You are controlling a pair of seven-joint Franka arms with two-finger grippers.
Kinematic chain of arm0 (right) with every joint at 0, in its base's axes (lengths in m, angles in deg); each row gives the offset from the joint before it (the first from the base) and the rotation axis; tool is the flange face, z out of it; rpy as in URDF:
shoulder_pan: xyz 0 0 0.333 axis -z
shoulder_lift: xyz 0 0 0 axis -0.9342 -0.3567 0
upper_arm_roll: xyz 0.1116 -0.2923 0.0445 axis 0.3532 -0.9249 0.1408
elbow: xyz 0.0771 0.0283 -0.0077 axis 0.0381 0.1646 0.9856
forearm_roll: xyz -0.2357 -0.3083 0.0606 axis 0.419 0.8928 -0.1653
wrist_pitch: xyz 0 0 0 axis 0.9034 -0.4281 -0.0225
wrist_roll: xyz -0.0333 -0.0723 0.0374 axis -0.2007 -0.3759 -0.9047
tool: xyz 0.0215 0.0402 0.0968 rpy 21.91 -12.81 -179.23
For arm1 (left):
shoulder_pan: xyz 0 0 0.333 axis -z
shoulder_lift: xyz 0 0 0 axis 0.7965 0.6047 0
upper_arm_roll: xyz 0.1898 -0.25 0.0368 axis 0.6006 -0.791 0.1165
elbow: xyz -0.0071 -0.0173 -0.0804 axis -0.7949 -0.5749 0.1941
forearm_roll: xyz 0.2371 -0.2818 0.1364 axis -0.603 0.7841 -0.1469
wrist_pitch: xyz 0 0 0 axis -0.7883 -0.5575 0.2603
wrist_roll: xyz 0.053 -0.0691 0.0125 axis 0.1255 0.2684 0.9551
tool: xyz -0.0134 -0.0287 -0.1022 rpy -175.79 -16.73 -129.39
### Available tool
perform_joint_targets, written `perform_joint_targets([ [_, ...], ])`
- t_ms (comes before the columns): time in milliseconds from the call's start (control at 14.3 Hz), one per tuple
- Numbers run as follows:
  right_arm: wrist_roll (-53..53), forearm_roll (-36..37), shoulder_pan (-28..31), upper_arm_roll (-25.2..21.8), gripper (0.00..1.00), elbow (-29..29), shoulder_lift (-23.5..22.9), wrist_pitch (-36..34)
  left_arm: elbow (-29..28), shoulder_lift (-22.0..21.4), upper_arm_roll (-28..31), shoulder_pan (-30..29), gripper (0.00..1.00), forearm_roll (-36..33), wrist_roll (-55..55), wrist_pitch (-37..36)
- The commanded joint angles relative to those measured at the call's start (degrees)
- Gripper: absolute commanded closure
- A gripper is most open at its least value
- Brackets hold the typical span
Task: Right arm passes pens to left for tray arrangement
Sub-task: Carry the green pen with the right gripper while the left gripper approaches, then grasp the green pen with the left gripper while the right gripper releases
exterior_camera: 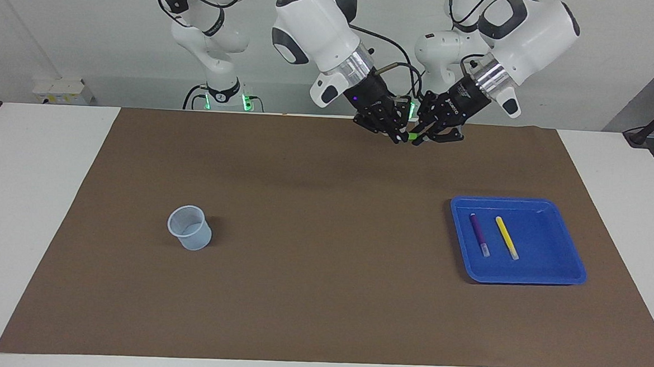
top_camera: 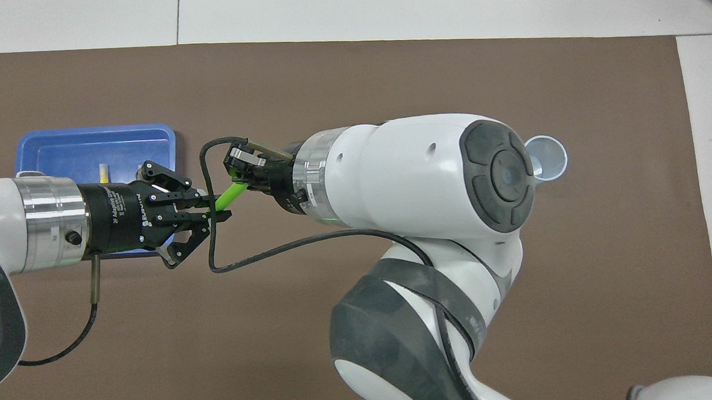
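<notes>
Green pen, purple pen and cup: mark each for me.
green pen (top_camera: 229, 194), overhead view, bare middle of its barrel
purple pen (exterior_camera: 478, 229), facing view, its dark barrel
cup (exterior_camera: 189, 233), facing view, its outer wall

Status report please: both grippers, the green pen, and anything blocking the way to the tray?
Right gripper and left gripper both shut on green pen, up in the air. Purple pen, yellow pen lying in blue tray. Path to tray clear.

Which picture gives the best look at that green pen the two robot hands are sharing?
The overhead view: the green pen shows as a bright slanted stick between the right gripper and the left gripper, both shut on it. In the facing view only a small green bit peeks out between them.
</notes>
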Motion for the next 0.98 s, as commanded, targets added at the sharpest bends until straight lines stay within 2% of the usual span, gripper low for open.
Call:
perform_joint_targets([
  [0, -0.52, -0.93, 0.3, 0.19, 1.0, 0.73, 0.0, 1.36, -1.45, -1.58, 0.21, 0.34, 1.0, 0.71, 0.12, 0.82],
  [280, -0.44, -0.93, 0.74, 0.19, 1.0, 0.73, 0.0, 0.4, -1.45, -1.58, 0.29, 0.52, 1.0, 0.71, -0.06, 0.91],
  [350, -0.35, -0.84, 0.74, 0.19, 0.72, 0.82, 0.09, 0.22, -1.54, -1.58, 0.29, 0.52, 1.0, 0.62, -0.23, 0.74],
  [420, -0.26, -0.84, 0.92, 0.19, 0.5, 0.9, 0.18, -0.22, -1.45, -1.58, 0.29, 0.52, 1.0, 0.45, -0.76, 0.65],
  [490, -0.09, -0.84, 1.09, 0.19, 0.14, 1.08, 0.35, -0.74, -1.45, -1.58, 0.29, 0.6, 1.0, 0.36, -2.07, 0.56],
  [560, 0.35, -0.06, 1.36, 0.1, 0.0, 0.99, 0.44, -1.97, -1.19, -1.41, 0.38, 0.52, 1.0, 0.36, -3.91, 0.47],
  [700, 4.98, 0.04, 2.23, 0.1, 0.0, 0.99, 1.14, -5.74, -1.1, -1.41, 0.47, -0.18, 1.0, -1.29, -8.21, -0.75],
  [910, 15.53, 0.13, 4.43, 0.01, 0.0, 0.99, 2.81, -13.03, -1.18, -1.75, 0.65, -1.68, 1.0, -8.24, -16.02, -4.62],
])
